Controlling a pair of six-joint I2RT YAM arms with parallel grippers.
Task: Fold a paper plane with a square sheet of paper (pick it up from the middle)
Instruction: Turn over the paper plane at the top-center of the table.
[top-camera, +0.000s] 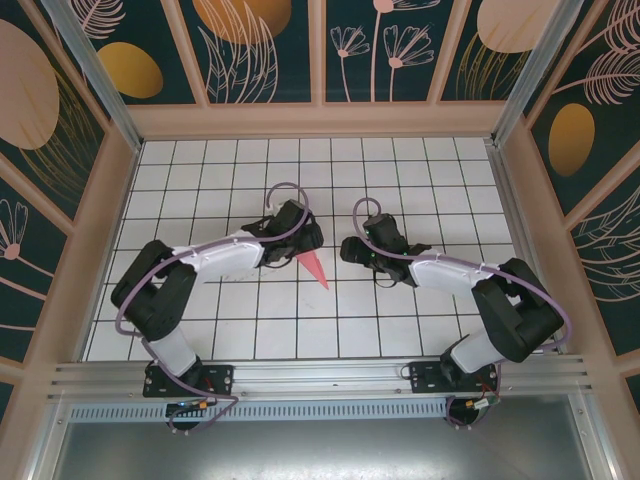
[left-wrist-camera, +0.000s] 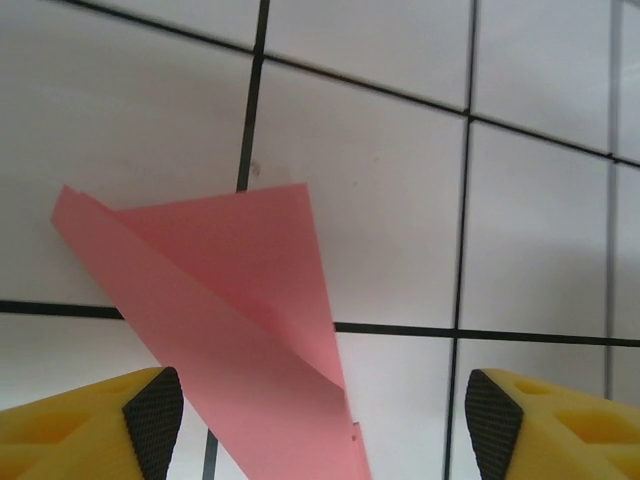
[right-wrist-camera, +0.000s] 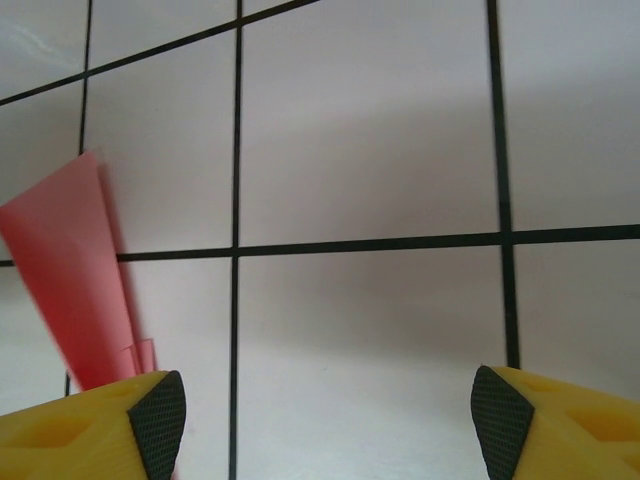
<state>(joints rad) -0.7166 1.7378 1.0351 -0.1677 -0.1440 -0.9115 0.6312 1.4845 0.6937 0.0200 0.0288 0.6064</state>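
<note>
Top external view: the plane (top-camera: 316, 270) lies on the table (top-camera: 400, 330) about midway between the two arms. It is a slim pink dart, its sharp tip aimed at the near edge and a little to the right. Its wide end sits just under the head of the left arm, and the right arm reaches in from the other side, near it but apart.

From the left wrist, the left gripper (left-wrist-camera: 322, 428) stands with its jaws spread wide and nothing held. The paper runs down between them, much closer to the left pad (left-wrist-camera: 155, 420), though I can't say whether it touches. One layer is folded over another, and it looks springy rather than pressed flat.

From the right wrist, the right gripper (right-wrist-camera: 328, 428) is likewise spread and empty. The plane is off to its left, just beside that finger.

To my eye the folding is done or nearly so, and the step in hand is taking hold of the plane with the left gripper. To do it well, I'd have the left jaws settle around the paper before they close, since a sideways drag would catch the loose layer and spoil the creases. The left arm has the least room. The paper is light, so any brush could shift it.
</note>
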